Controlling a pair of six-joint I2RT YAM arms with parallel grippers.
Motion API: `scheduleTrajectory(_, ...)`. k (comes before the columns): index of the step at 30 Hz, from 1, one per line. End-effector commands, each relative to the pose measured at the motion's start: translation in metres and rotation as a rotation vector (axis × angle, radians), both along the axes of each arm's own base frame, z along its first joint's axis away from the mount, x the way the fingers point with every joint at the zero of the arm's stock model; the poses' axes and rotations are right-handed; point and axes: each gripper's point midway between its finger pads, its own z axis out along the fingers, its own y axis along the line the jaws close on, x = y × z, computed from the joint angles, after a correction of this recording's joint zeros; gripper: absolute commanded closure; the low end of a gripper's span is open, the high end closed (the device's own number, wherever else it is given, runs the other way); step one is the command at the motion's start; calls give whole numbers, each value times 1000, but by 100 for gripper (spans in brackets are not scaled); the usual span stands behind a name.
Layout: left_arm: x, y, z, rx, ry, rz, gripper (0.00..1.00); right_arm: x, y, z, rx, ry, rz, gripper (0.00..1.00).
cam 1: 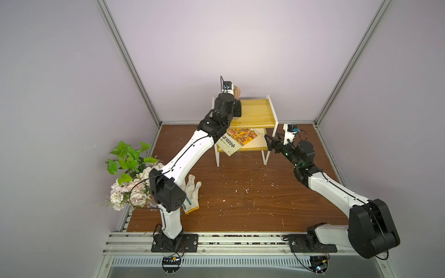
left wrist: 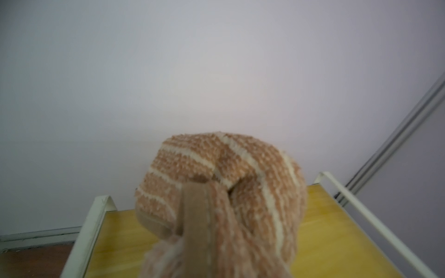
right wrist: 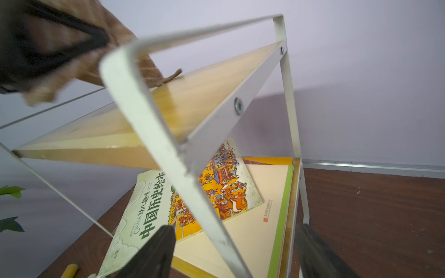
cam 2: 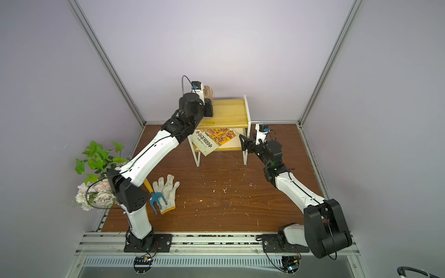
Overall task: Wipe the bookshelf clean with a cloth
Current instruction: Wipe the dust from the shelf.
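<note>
In both top views the left gripper (cam 1: 237,102) reaches over the back left corner of the bookshelf (cam 1: 273,110). The striped tan cloth (cam 1: 238,92) bulges out past its wrist and hides the jaws. The right gripper (cam 1: 269,142) hangs spread just beside the rack's front right leg, level with the lower board. There a picture book (cam 1: 237,140) juts past the front edge.

The left wrist view shows the cloth bunched into a ball above the yellow top board (left wrist: 115,240). No finger shows through it, but the wad sits right before the lens, as if pinched.

In the right wrist view that arm's two dark fingers (right wrist: 154,252) stand wide apart with the white frame upright between them. I cannot tell whether either touches it. Far off, a black left finger lies across the cloth, and a tail of towel rests on the top board.

The risks, as I judge them:
- The rack looks light and unclamped, so a firm sweep could shove or tip it.
- The balled cloth would clean only a narrow stripe.
- It may also snag on the raised rail.
- The overhanging book could be knocked off.
</note>
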Motion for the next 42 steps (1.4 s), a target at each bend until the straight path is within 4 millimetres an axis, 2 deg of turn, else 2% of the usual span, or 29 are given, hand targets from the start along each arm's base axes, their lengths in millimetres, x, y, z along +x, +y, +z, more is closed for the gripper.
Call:
scheduleTrajectory(1, 3, 46, 7, 123, 15, 222, 100, -10, -1, 23, 14, -65, 5, 19)
scheduleTrajectory(6, 7, 68, -3, 209, 35, 338, 100, -12, -4, 20, -22, -59, -14, 19)
scheduleTrajectory(11, 3, 93, -1, 252, 49, 391, 100, -14, -8, 16, -40, -59, -27, 19)
scheduleTrajectory(15, 0, 101, 0, 303, 58, 410, 100, -15, -9, 17, -41, -61, -31, 19)
scheduleTrajectory(20, -6, 87, 8, 273, 53, 302, 100, -15, -12, 15, -49, -59, -47, 19)
scheduleTrajectory(23, -17, 80, 23, 245, 31, 246, 100, -14, -13, 14, -46, -57, -58, 19)
scheduleTrajectory(28, -36, 85, 38, 351, 11, 276, 100, -11, -11, 13, -31, -51, -49, 19)
scheduleTrajectory(31, -43, 92, 29, 429, 38, 299, 100, -11, -10, 12, -23, -48, -46, 19)
scheduleTrajectory(34, -50, 91, 18, 424, 63, 260, 100, -10, -10, 11, -26, -47, -49, 19)
scheduleTrajectory(40, -80, 63, 17, 230, 70, 30, 100, -10, -12, 8, -36, -41, -56, 19)
scheduleTrajectory(42, -80, 55, 14, 206, 78, -19, 100, -10, -12, 6, -36, -40, -59, 19)
